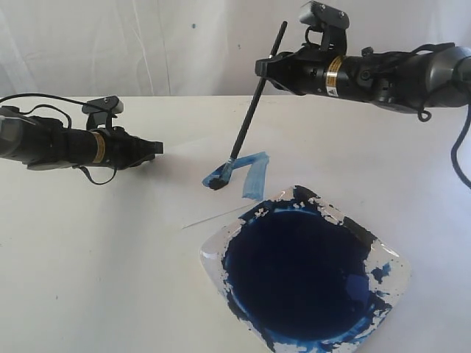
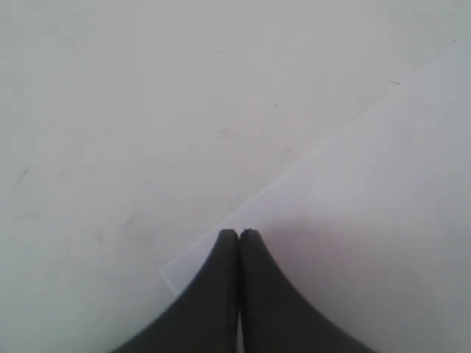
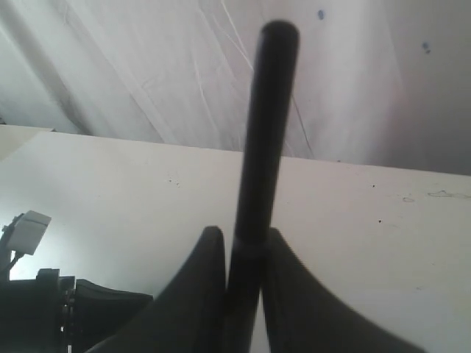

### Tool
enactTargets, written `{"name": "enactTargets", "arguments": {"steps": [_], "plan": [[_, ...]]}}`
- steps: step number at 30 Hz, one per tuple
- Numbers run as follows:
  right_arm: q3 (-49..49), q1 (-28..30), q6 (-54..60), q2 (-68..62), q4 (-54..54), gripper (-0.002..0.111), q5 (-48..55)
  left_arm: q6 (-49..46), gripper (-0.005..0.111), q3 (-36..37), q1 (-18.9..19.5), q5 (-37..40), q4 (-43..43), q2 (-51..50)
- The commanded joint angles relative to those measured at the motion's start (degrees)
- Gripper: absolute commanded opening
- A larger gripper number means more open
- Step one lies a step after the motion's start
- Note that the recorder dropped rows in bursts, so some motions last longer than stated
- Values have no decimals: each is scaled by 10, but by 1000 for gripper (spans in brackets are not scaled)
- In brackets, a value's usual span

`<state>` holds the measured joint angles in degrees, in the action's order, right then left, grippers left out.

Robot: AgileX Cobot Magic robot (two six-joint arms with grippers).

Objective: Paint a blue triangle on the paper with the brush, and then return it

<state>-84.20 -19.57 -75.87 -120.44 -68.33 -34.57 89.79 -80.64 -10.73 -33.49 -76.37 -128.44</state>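
The right gripper [image 1: 265, 70] pinches the brush [image 1: 250, 118] on the upper part of its black handle, with a short piece of handle standing out above the fingers. The brush is tilted and its top leans toward the right arm. Its bristles touch the paper [image 1: 221, 200] at the lower left end of the blue triangle [image 1: 243, 170], which is a rough outline of streaky strokes. The paper lies on the bench [image 1: 88, 257], and the paint dish [image 1: 394, 266], full of dark blue paint, stands at its near edge. The left gripper [image 2: 239, 234] is pressed together with nothing between the fingers, above one corner of the paper. It does not touch the sheet.
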Motion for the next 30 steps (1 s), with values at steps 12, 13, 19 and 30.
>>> {"name": "enactTargets", "arguments": {"steps": [12, 13, 19, 30], "plan": [[25, -3, 22, 38, -101, 0, 52, -1, 0, -1, -2, 18, -6, -1], [27, -3, 22, 43, -102, 0, 58, -1, 0, -1, -2, 18, -6, -1], [58, -3, 23, 65, -114, 0, 78, -1, 0, -1, -2, 18, -6, -1], [77, -3, 24, 102, -121, 0, 81, -1, 0, -1, -2, 18, -6, -1]]}}
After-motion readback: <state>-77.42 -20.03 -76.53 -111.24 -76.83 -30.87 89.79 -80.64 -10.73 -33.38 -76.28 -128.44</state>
